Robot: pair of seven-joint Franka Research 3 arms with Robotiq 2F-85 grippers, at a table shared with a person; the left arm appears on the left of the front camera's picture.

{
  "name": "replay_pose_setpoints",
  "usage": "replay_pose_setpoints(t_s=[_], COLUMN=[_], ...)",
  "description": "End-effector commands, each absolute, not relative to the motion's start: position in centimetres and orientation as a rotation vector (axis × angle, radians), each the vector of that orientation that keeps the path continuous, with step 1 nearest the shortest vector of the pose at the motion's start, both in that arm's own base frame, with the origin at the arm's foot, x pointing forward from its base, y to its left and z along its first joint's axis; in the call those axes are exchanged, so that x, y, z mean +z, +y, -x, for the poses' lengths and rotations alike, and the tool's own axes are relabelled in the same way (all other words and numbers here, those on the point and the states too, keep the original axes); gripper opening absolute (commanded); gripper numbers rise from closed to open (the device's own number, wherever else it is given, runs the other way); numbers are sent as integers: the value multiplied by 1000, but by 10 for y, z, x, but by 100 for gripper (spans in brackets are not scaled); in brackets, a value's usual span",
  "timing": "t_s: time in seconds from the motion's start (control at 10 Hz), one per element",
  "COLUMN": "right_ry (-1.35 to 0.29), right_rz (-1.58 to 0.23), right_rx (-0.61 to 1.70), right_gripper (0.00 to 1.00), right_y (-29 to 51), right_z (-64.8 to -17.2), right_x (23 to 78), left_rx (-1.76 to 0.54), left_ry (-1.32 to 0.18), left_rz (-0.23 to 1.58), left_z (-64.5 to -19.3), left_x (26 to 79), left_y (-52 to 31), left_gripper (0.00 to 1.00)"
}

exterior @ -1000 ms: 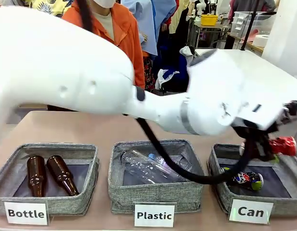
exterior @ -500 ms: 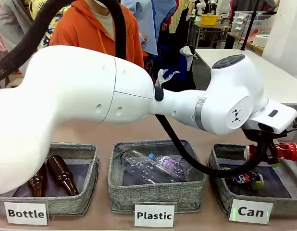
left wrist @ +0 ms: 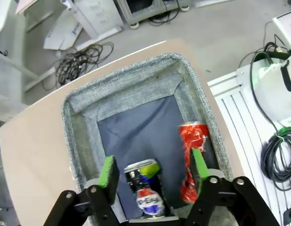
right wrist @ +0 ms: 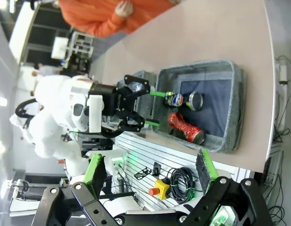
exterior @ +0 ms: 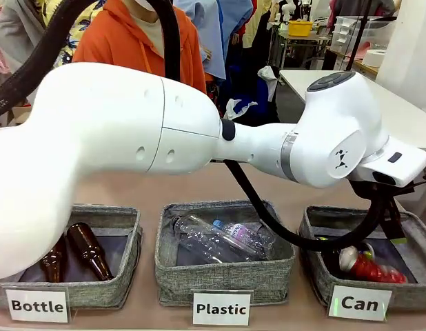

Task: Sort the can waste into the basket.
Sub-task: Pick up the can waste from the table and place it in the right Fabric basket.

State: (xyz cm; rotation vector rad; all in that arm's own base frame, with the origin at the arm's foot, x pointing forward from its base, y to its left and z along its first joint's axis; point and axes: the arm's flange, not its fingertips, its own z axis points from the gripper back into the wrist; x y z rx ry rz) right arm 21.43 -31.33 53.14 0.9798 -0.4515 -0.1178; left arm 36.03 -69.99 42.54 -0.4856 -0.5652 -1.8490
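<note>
Directly above the "Can" basket (left wrist: 136, 89), the left tool (left wrist: 153, 170) hangs with its green pads spread and nothing between them. Both cans lie beneath it on the dark floor of that basket: the red can (left wrist: 190, 157) close against one side wall, the dark can (left wrist: 146, 190) with the blue-red-white logo just beside it. The right tool (right wrist: 150, 169) is also spread wide and empty, off past the counter (right wrist: 192, 35) edge.

The main risk, as I judge it, is the left tool's fingers: they hang above the basket walls, so a sideways move that dips could snag the fabric rim and drag or tip the basket. A straight lift avoids that.

Counted: two cans, three baskets, two brown bottles (exterior: 89, 249), and at least one clear plastic bottle (exterior: 223, 238) in the middle basket.
</note>
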Motion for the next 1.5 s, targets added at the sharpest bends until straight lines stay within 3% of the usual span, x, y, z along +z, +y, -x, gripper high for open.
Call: replay_pose_setpoints(t_s=[0.0,0.4,0.7,1.1,1.4], right_ry=[-458,-452,-434,-329,-167], right_rz=[-985,-980,-1012,-1137,-1249], right_rx=[-133,-118,-62,144,318], right_gripper=[100,100,100,100,100], right_y=[-312,-313,-280,-176,-78], right_z=[-215,-214,-266,-368,-408], right_x=[536,531,530,514,480], left_rx=[-1878,-1833,-1769,-1320,-889], left_ry=[-556,-536,-502,-522,-556], left_rz=[474,497,550,817,846], left_z=[-364,-366,-373,-370,-393], left_x=[432,436,481,524,545], left_y=[-699,-685,-621,-476,-328], left_gripper=[100,100,100,100,100])
